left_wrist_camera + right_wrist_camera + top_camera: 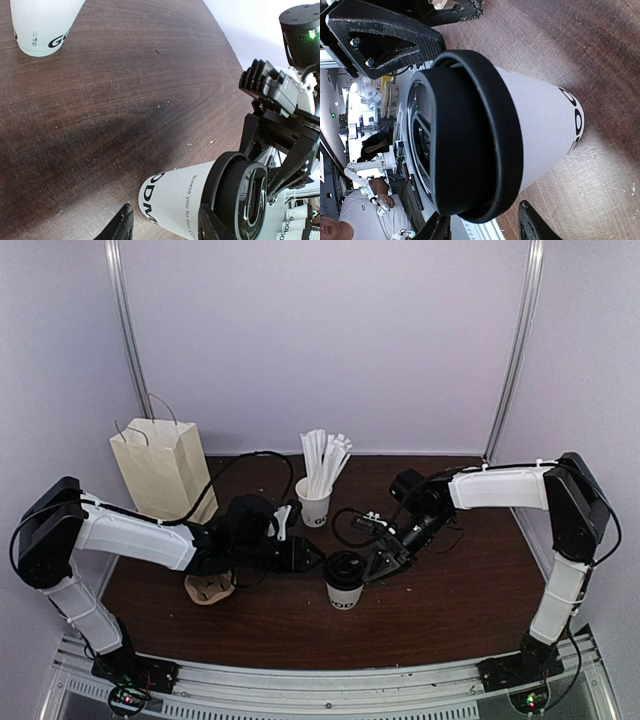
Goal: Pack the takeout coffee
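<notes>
Evidently past lidding, we are flanking the small tapered white paper cup (344,592), capped by its round black plastic lid (343,567) on the dark wooden table (450,610), with left gripper (167,223) and right gripper (484,226) half open, empty; next needs a side grasp.

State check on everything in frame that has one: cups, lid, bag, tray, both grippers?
coffee cup: upright on table
black lid: seated on the coffee cup
sticks cup: upright, holding wrapped sticks
paper bag: standing upright
pulp tray: on table, partly hidden
left gripper: open, beside coffee cup
right gripper: open, beside black lid
</notes>
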Robot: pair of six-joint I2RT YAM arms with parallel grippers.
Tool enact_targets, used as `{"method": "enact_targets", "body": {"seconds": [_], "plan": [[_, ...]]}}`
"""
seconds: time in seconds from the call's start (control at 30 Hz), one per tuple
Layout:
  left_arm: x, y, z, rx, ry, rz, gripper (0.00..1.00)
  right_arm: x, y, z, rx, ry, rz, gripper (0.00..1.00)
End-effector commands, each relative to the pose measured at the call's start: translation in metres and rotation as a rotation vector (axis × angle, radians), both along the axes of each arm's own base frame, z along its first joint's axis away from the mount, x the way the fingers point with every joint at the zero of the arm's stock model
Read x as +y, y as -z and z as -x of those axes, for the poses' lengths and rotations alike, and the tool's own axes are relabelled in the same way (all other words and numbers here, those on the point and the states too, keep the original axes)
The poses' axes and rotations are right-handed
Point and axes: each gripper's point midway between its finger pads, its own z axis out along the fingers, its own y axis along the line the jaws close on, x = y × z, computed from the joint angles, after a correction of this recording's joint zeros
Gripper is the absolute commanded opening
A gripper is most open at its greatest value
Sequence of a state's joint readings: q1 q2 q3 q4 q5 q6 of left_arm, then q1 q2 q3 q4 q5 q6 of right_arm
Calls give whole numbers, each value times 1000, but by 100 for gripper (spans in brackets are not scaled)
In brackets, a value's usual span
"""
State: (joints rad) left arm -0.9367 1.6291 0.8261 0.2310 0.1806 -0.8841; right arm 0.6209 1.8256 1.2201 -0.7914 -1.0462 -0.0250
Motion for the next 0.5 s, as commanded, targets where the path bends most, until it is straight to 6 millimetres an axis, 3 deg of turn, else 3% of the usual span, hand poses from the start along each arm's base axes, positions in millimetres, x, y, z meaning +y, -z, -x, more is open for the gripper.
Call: {"method": "enact_targets", "body": {"seconds": [0.0, 0.2, 0.47], "plan": [[-16, -20, -5, -37, 20, 74, 46, -17, 45, -19, -85, 28, 177, 45], [-19, -17, -6, -18, 24, 72, 46, -17, 47, -18, -80, 25, 180, 45], [-17, -41, -6, -48, 12, 107, 52, -16, 48, -18, -73, 24, 181, 45]]}}
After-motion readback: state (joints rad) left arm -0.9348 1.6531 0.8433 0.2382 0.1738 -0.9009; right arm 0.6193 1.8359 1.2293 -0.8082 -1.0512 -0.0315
